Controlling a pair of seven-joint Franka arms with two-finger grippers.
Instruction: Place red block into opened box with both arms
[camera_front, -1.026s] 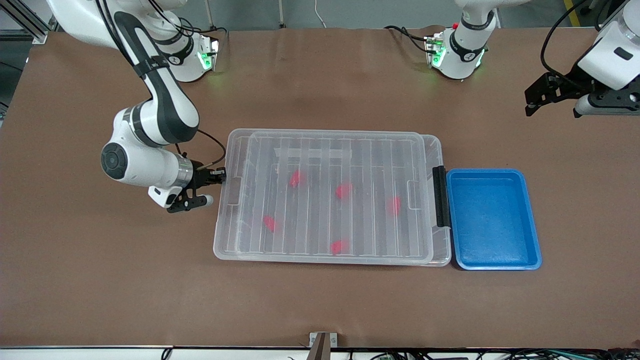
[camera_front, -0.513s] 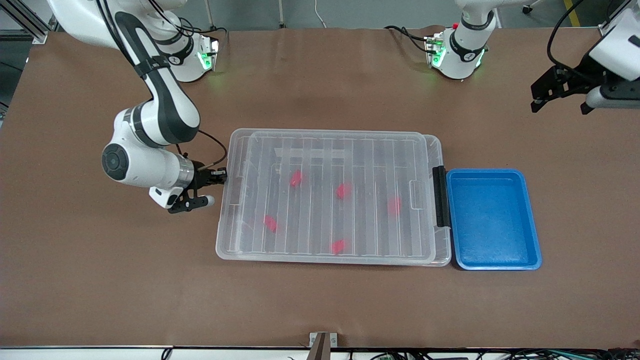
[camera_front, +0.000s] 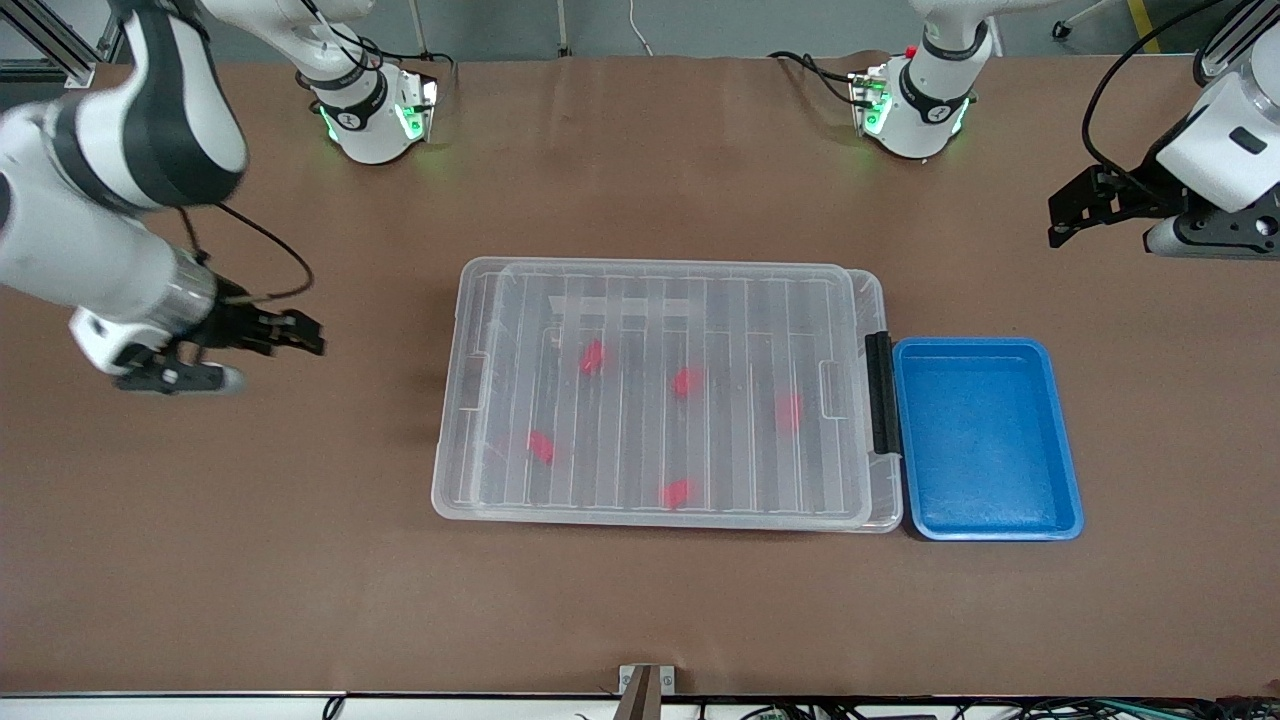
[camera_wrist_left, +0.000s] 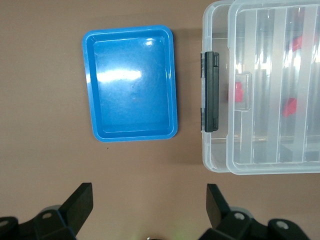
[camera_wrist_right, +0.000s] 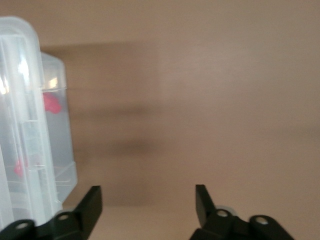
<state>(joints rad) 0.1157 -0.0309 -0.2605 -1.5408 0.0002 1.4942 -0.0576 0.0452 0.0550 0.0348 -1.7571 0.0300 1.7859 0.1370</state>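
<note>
Five red blocks are being seen through the ribbed lid (camera_front: 700, 300) of the box (camera_front: 655, 395), which is lying closed at the middle of the table (camera_front: 640, 600); the nearest red block (camera_front: 678, 492) is lying close to the box's nearer long wall. A blue tray (camera_front: 985, 438) is being kept just beside the black handle strip (camera_front: 880, 393). The right end effector (camera_front: 290, 335) is being held released over bare table toward the right arm's end, apart from the box. The left end effector (camera_front: 1075, 210) is being held released over bare table at the left arm's end.

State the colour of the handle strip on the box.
Black; the handle strip on the box shows best in the left wrist view.
</note>
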